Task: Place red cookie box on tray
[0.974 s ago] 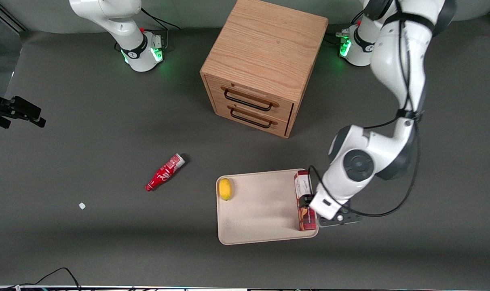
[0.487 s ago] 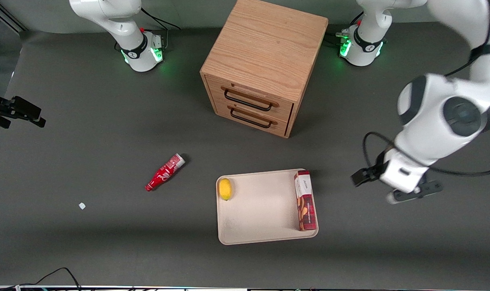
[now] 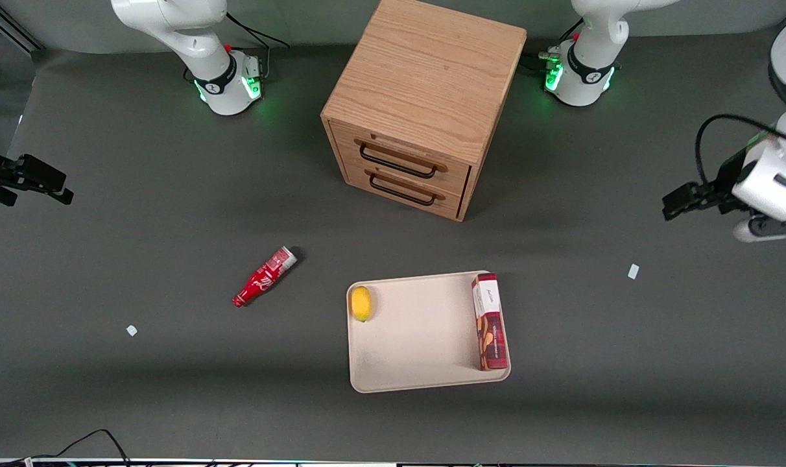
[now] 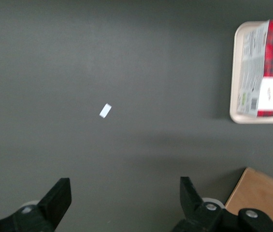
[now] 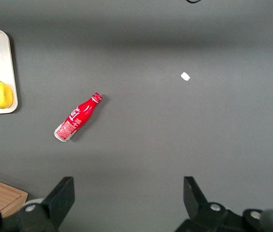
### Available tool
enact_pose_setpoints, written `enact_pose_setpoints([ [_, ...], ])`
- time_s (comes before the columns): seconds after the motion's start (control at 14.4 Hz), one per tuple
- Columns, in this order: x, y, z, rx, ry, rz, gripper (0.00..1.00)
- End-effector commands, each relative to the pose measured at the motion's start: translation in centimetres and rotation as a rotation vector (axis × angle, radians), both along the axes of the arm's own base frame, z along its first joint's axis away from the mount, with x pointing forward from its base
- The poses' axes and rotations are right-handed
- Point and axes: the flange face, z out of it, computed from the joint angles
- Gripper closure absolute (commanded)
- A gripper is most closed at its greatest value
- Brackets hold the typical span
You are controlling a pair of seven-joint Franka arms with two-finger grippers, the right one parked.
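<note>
The red cookie box (image 3: 490, 322) lies flat on the cream tray (image 3: 419, 350), along the tray edge toward the working arm's end. The left wrist view also shows the box (image 4: 263, 63) resting by the tray's rim (image 4: 235, 72). My gripper (image 4: 124, 186) is open with nothing between its fingers. It hangs high over bare table, well away from the tray toward the working arm's end. Its white hand (image 3: 772, 185) shows at the edge of the front view.
A lemon (image 3: 362, 303) sits on the tray at the edge toward the parked arm. A red bottle (image 3: 264, 276) lies on the table beside the tray. The wooden two-drawer cabinet (image 3: 425, 104) stands farther from the front camera. A white scrap (image 3: 633, 271) lies below the gripper.
My gripper has let go of the red cookie box and swung up and away from the tray toward the working arm's end. The box stays on the tray.
</note>
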Motion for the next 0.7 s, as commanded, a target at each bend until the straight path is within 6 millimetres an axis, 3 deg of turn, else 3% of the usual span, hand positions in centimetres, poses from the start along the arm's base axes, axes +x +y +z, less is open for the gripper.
enact_pose_setpoints([
  [0.0, -2.9, 0.8, 1.4, 0.005, 0.005, -0.036, 0.00],
  [0.21, -4.0, 0.6, 2.7, 0.007, 0.012, -0.036, 0.00],
  [0.63, -4.2, 0.4, 3.1, -0.001, 0.021, -0.053, 0.00],
])
